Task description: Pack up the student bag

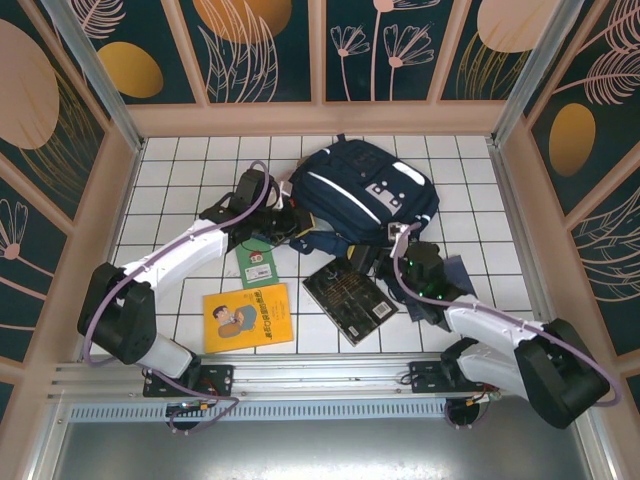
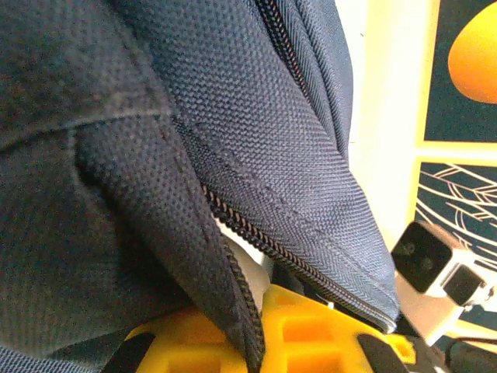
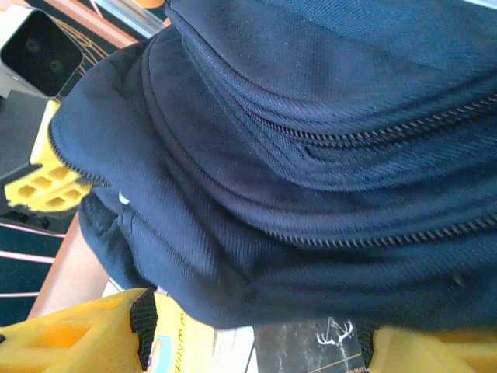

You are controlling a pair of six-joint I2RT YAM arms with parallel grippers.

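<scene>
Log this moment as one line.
left jaws: shut on student bag | right jaws: open at bag | yellow book, dark book: unpacked

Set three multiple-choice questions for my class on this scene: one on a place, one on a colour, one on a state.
1. Where does the yellow book lie?
A. Beside the dark book, on the left arm's side
B. On top of the dark book
C. Inside the bag

2. What colour is the student bag?
A. Red
B. Navy blue
C. Green

3. The left end effector is:
A. Open above the yellow book
B. Shut on the dark book
C. Shut on the bag's fabric

Answers:
1 A: the top view shows the two books side by side.
2 B: its fabric is navy in every view.
3 C: the left wrist view shows a zip edge running down between its fingers.
</scene>
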